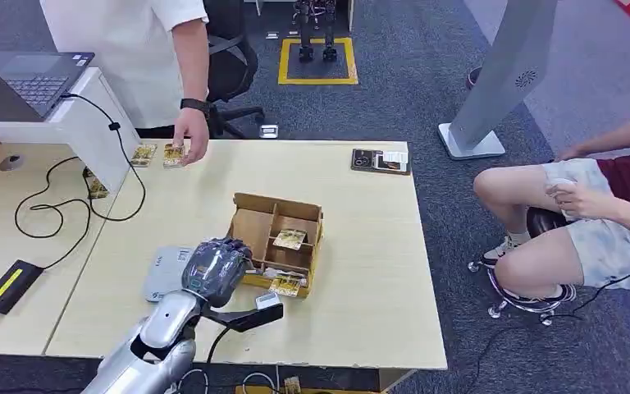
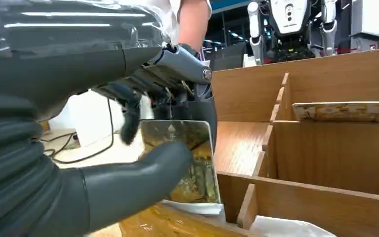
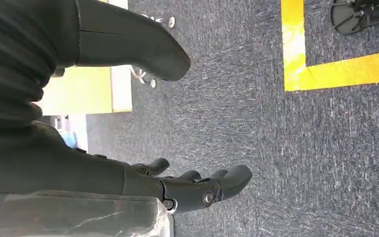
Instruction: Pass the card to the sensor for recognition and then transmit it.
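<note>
My left hand (image 1: 215,269) hovers at the near-left corner of the cardboard divider box (image 1: 256,223) on the table. In the left wrist view its thumb and fingers pinch a gold-patterned card (image 2: 187,163), held upright just outside the box wall (image 2: 325,153). Another card (image 1: 289,239) leans in a middle compartment, and one (image 1: 285,285) lies at the front edge of the box. The grey sensor pad (image 1: 164,271) lies flat on the table left of my hand. My right hand (image 3: 192,190) hangs over the carpet with fingers apart, holding nothing.
A person stands at the table's far side with a hand (image 1: 190,141) on cards (image 1: 143,154) there. A second person sits on a stool (image 1: 533,287) to the right. A dark device (image 1: 381,160) lies at the far right; cables (image 1: 57,205) and a black power adapter lie left.
</note>
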